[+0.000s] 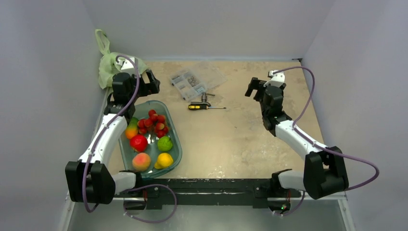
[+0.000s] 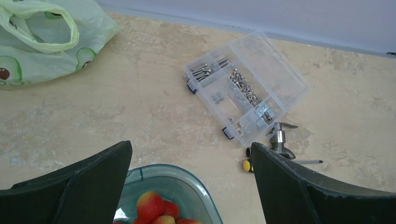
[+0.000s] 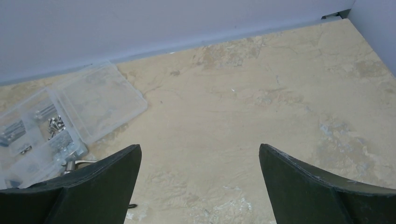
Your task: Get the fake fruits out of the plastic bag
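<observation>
The pale green plastic bag (image 1: 108,65) lies crumpled in the far left corner; in the left wrist view (image 2: 42,51) it shows avocado prints and a loop handle. Its inside is hidden. No grape bunch is in view. My left gripper (image 1: 154,83) is open and empty, to the right of the bag and over the far end of the teal tray (image 1: 175,139); its own view (image 2: 190,147) shows the tray rim (image 2: 205,196) between its fingers. A red round fruit (image 1: 138,143) and an orange-green oblong piece (image 1: 132,128) lie in the tray. My right gripper (image 1: 251,89) (image 3: 200,147) is open over bare table.
The tray also holds a strawberry cluster (image 1: 154,122), a green fruit (image 1: 164,143), a peach (image 1: 141,161) and a yellow fruit (image 1: 164,159). A clear screw box (image 1: 196,79) (image 2: 243,88), a metal tap piece (image 2: 280,140) and a screwdriver (image 1: 204,107) lie mid-table. Walls stand close on three sides.
</observation>
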Available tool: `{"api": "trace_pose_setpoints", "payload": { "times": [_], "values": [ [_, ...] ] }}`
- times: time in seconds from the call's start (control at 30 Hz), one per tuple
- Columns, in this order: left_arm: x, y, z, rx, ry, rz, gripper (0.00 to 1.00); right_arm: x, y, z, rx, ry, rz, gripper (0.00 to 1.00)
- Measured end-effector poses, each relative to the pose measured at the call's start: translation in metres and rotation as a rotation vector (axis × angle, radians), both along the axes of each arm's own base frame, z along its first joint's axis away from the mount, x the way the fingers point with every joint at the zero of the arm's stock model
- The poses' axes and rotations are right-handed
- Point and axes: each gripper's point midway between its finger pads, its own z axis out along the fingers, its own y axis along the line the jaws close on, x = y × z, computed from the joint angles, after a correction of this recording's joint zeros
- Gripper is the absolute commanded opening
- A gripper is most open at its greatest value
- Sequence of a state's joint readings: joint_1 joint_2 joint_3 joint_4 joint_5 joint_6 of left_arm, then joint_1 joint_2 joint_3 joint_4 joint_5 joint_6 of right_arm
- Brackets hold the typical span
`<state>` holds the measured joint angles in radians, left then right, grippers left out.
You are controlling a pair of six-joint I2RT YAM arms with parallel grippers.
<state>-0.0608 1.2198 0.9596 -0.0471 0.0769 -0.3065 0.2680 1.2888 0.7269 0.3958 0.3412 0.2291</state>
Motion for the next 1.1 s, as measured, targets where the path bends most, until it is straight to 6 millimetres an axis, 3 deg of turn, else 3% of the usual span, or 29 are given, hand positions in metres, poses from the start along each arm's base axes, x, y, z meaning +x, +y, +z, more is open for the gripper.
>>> {"api": "trace_pose_setpoints", "payload": {
  "times": [0.27, 0.53, 0.63, 0.77, 0.9, 1.1],
  "values": [
    [-0.004, 0.001, -0.002, -0.004, 0.035, 0.008, 0.99, 0.004, 0.005, -0.001, 0.034, 0.011, 0.003, 0.99],
    [0.0, 0.008, -0.016, -0.009, 0.088, 0.061, 0.99, 0.016, 0.015, -0.033, 0.025, 0.101, 0.018, 0.99],
    [0.005, 0.011, -0.027, -0.022, 0.13, 0.078, 0.99, 0.015, 0.015, -0.026, 0.029, 0.086, 0.02, 0.99],
    [0.007, 0.025, -0.042, -0.036, 0.179, 0.147, 0.99, 0.008, 0.014, -0.001, 0.046, 0.024, 0.022, 0.99],
    [0.012, 0.042, -0.043, -0.086, 0.168, 0.239, 1.0, 0.006, 0.014, 0.017, 0.059, -0.026, 0.025, 0.99],
    [0.036, 0.068, -0.055, -0.151, 0.145, 0.381, 1.0, 0.008, 0.017, -0.003, 0.041, 0.037, 0.036, 0.99]
  ]
}}
